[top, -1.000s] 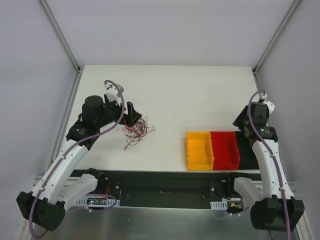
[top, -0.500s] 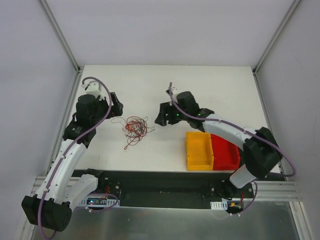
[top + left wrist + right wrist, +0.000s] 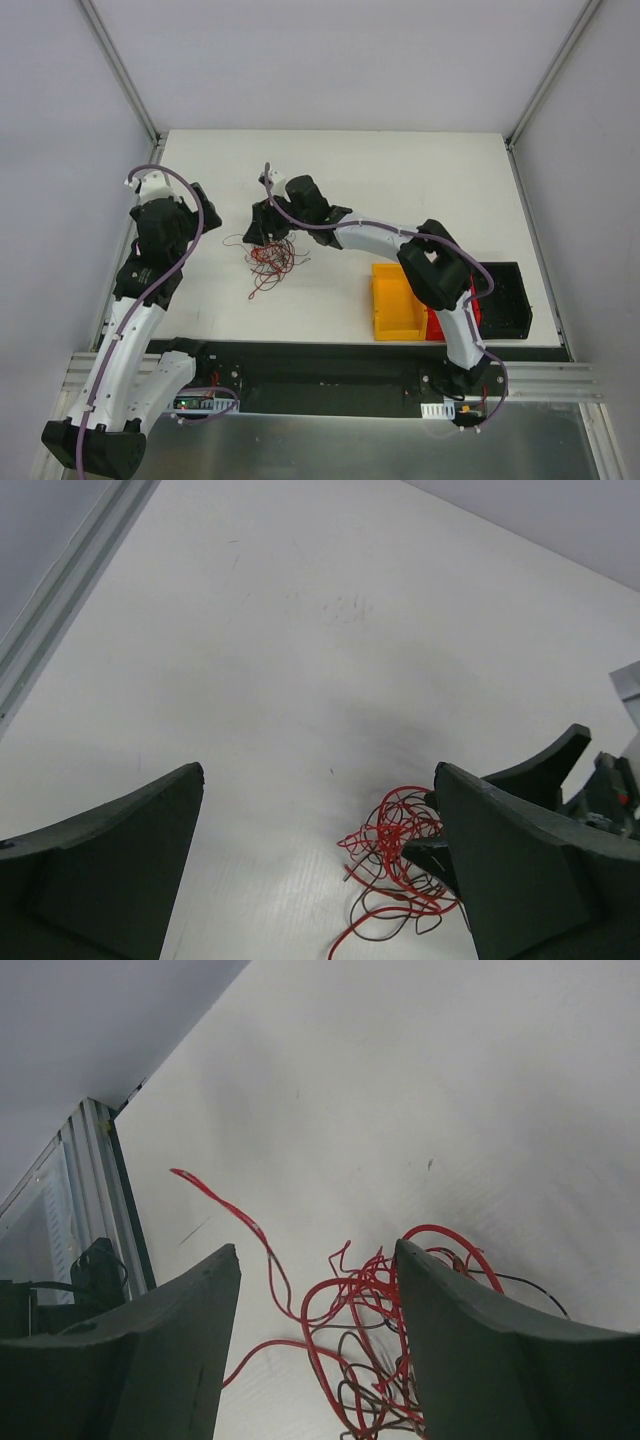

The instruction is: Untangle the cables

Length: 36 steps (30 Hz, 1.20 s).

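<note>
The cables (image 3: 272,256) are thin red and dark wires in a small tangle left of the table's middle, with one red tail running toward the near edge. My right gripper (image 3: 262,228) hangs open right over the tangle. In the right wrist view its fingers (image 3: 170,1360) straddle the red loops (image 3: 355,1305) without pinching them. My left gripper (image 3: 207,203) is wide open, off to the left of the tangle and apart from it. The left wrist view shows the cables (image 3: 395,852) ahead by its right finger, and one right-gripper fingertip (image 3: 432,855) is poking into them.
A yellow bin (image 3: 398,300), a red bin (image 3: 458,312) partly hidden by my right arm, and a black bin (image 3: 505,298) stand in a row at the near right. An aluminium rail (image 3: 70,580) runs along the table's left edge.
My right arm swung from the far right across the table to just above the tangle. The left gripper pulled back leftward, away from the cables. The black bin came into sight.
</note>
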Tool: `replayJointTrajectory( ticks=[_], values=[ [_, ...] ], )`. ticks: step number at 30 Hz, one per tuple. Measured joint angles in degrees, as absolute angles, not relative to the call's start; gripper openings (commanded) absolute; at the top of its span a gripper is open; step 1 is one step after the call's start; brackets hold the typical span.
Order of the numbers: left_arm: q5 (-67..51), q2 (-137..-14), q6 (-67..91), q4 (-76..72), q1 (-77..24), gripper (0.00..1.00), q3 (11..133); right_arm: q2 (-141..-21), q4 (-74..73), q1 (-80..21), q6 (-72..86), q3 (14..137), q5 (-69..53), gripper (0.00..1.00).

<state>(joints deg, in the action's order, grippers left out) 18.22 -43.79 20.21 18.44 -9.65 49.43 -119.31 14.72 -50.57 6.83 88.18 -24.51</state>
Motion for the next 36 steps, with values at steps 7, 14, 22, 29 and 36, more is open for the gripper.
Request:
replayJointTrajectory(
  ticks=[7,14,22,29,36],
  values=[
    [16.56,-45.06,20.16,18.37,-9.65,0.99,49.43,-126.54,14.76,-50.92,9.50,92.62,-28.03,0.24],
    [11.00,-45.89,19.75,17.43,-9.65,0.94,48.75,-125.01,16.29,-49.74,15.90,90.67,-29.30,0.01],
    [-7.49,-48.51,18.00,12.14,-9.65,0.75,47.27,-114.45,22.55,-40.05,32.12,82.67,-33.78,0.01],
    [-20.45,-49.91,17.28,7.66,-9.65,0.78,45.95,-107.96,24.91,-40.14,39.16,80.84,-35.24,0.01],
    [-30.68,-52.23,17.04,4.12,-9.65,0.83,45.95,-102.94,24.82,-41.04,41.39,78.41,-35.64,0.01]
  ],
)
